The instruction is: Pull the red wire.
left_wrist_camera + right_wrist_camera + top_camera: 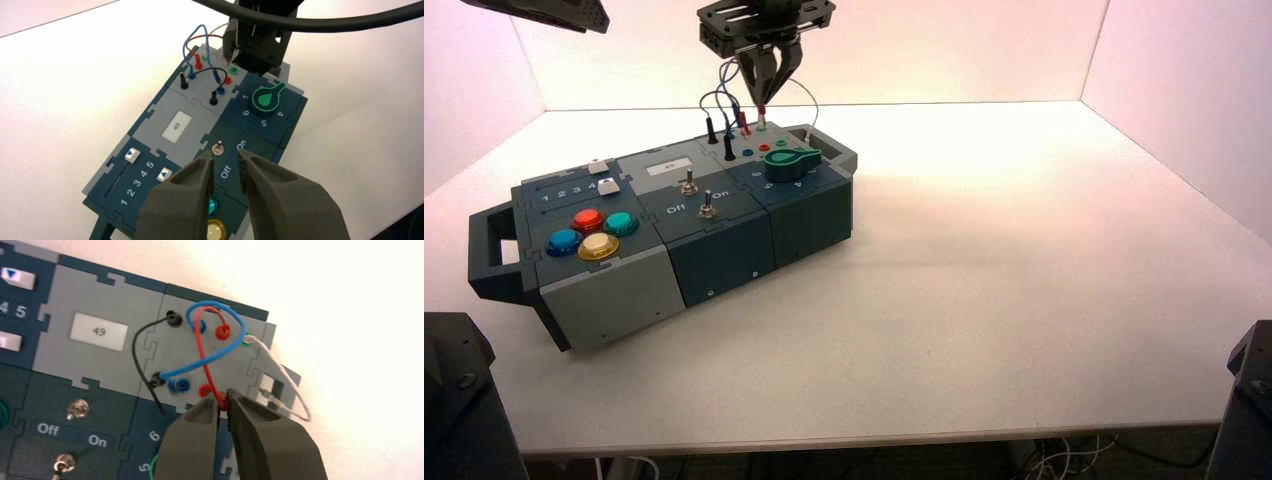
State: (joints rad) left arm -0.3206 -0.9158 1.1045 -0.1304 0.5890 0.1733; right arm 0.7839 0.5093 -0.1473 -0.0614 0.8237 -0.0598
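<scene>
The right gripper [224, 401], above the box's wire panel, grips the red wire's slim red plug [223, 402]; the thin red wire [200, 335] arches beyond the gripper to a red socket. Best lift straight up, gently, sparing the thicker blue wire [216, 356] crossing it.

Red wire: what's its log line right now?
right gripper: shut on red wire's plug, above box's right end | left gripper: open, parked, at left

Lab-like test bench, pale panels [824, 60], wired button box [664, 210]
</scene>
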